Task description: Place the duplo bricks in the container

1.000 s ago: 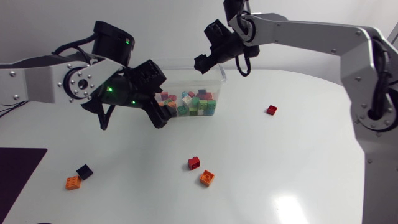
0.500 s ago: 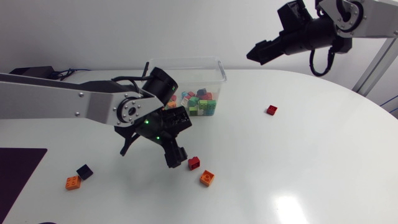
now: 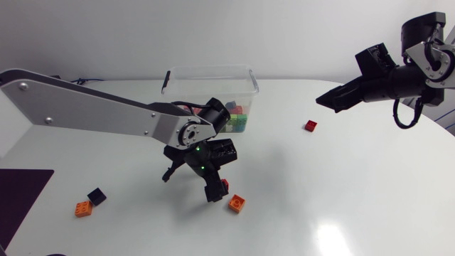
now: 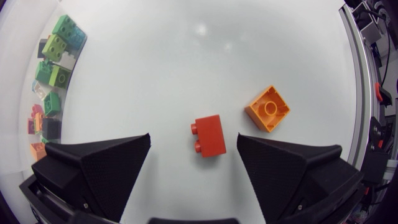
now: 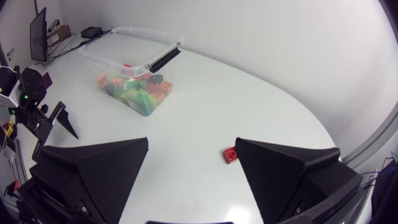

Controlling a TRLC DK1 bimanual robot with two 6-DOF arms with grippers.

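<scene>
A red duplo brick lies on the white table between the open fingers of my left gripper, untouched by either. From above, the left gripper hangs low over that red brick, mostly hiding it. An orange brick lies just beside it, ahead of one finger as the orange brick in the left wrist view. The clear container at the back holds several coloured bricks. My right gripper is open in the air at the far right, above a small red brick, which lies by one finger.
A black brick and another orange brick lie near the front left. A dark mat covers the table's front left corner. The container stands far ahead of the right gripper.
My left arm swung from the container down and forward to the red brick. My right arm drew back from the container to the far right, its fingers spreading.
</scene>
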